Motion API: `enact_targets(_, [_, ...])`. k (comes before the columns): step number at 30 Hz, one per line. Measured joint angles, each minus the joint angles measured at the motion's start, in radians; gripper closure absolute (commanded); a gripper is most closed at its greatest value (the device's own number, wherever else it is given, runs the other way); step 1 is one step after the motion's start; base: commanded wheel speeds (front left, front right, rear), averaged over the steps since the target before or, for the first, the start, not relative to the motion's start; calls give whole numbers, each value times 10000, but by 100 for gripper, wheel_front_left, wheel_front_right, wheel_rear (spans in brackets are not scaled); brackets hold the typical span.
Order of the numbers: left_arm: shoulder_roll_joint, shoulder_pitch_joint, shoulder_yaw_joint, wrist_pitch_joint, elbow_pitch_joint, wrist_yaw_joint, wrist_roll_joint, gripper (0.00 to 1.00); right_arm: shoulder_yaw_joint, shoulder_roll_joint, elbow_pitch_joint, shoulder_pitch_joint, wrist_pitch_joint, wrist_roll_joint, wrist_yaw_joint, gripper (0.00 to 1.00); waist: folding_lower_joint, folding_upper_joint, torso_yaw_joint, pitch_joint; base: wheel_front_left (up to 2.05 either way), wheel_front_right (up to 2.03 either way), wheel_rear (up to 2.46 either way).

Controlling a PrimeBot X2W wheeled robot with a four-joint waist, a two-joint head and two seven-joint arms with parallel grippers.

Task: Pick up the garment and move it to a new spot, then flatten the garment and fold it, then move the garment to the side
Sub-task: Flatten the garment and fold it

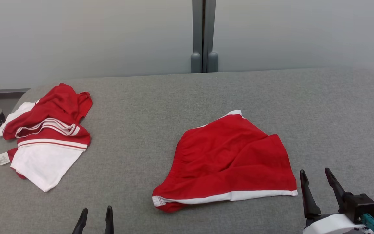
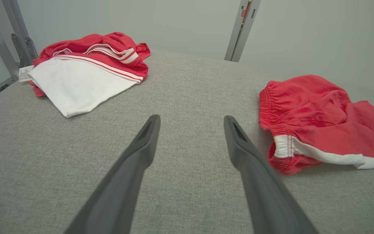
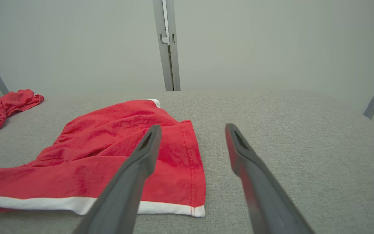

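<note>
1. Head view, looking down & fwd: grey fabric-covered surface (image 1: pixel 206 94), pale wall panels behind it, grey post (image 1: pixel 204 35) btwn the panels
2. Task item: red shorts (image 1: pixel 229 156) lie near the centre of the surface, a little to the right. They are mostly flat w/ a few creases, w/ a white band along the near hem, a gathered elastic waist on the left side & a bit of white trim at the far corner
3. At far left, well apart from the shorts, is a crumpled red-and-white garment (image 1: pixel 47 139). Its white panel is toward the near side, w/ red cloth & white stripes bunched behind. A small white label (image 1: pixel 3 158) sticks out at its left edge
4. The left tool (image 1: pixel 96 214) is at the bottom edge, left of centre. Its fingers are spread w/ nothing btwn them, over bare surface & apart from both garments
5. The right tool (image 1: pixel 314 172) is at lower right, just beside the shorts' near-right corner, fingers spread & holding nothing. In the right wrist view one finger overlaps the shorts' side edge & the other is over bare surface; can't tell if it touches the cloth
</note>
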Motion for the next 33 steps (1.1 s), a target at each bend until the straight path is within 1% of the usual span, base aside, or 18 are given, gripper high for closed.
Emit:
enact_targets(3, [-17,-21,-169,0,8,-33,-111,0,-50,-10,274,-63,2,134,0,0,0,0,-54,3,0,0,0])
enact_targets(6, [-27,-121,-625,0,209,-38,-291,0,-65,-8,583,-477,-2,50,0,0,0,0,-157,20,0,0,0])
enact_targets(7, [-35,-192,-819,8,428,-44,-458,0,-13,-19,943,-619,4,-71,0,0,0,0,-200,27,0,0,0])
enact_targets(8, [-35,-251,-1062,270,639,-44,-571,0,75,-46,1294,-709,159,-198,0,0,0,0,-244,34,0,0,0])
enact_targets(9, [-12,-333,-1394,550,731,-44,-644,0,192,-92,1630,-833,523,-261,0,0,0,0,-288,46,0,0,0])
enact_targets(13, [109,-779,-1998,1599,742,-48,-1089,0,426,-460,2435,-1510,1881,-288,0,0,0,0,-391,151,0,0,0])
enact_targets(16, [155,-903,-2075,2211,652,-48,-1569,0,637,-596,3012,-1853,2736,-311,0,0,0,0,-428,274,0,0,0])
enact_targets(19, [290,-1048,-2052,2554,656,-44,-1611,0,961,-614,3465,-2164,3160,-240,0,0,0,0,-462,391,0,0,0])
enact_targets(23, [309,-1065,-2031,2732,610,-33,-1875,0,1114,-606,3990,-2515,3281,-171,0,0,0,0,-519,524,0,0,0])
enact_targets(27, [299,-1208,-2105,2941,472,-35,-2366,0,1175,-546,4449,-2867,3150,-151,0,0,0,0,-535,677,0,0,0])
enact_targets(33, [422,-1427,-2190,3041,529,-35,-2529,0,1317,-454,5079,-3215,2863,-132,0,0,0,0,-526,824,0,0,0])
